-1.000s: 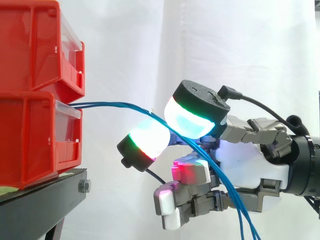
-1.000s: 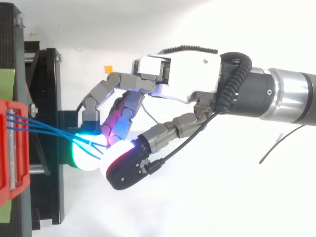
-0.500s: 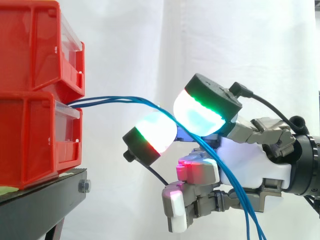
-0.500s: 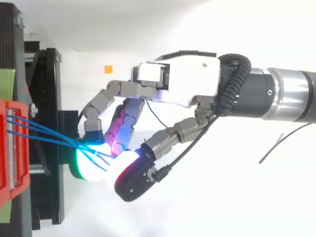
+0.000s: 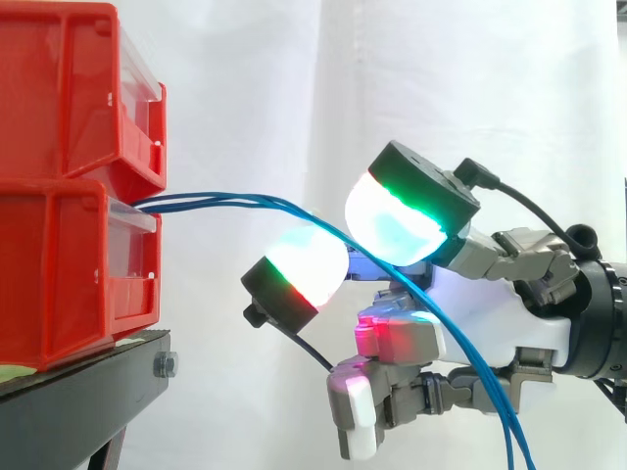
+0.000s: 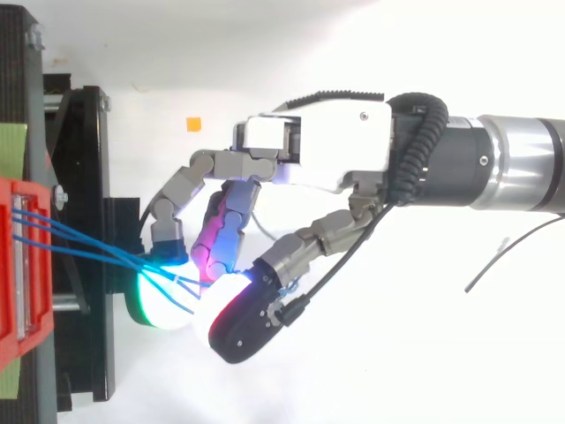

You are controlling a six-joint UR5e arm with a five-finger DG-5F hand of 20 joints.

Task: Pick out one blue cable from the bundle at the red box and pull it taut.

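Several thin blue cables leave the front of the lower red bin and arch to the right, then drop past the palm of my hand. They pass between two glowing pads, the upper one cyan and green, the lower one white with a red edge. In the top view the cables converge where these pads meet, and the hand has its fingers curled round them. The cables still curve and sag.
A second red bin is stacked on the lower one, both on a black stand at the left. A white curtain hangs behind. A small orange mark lies on the white surface below the hand.
The hand has shifted a little to the right, away from the bins, and its pads have tilted. The cables now arch higher out of the bin.
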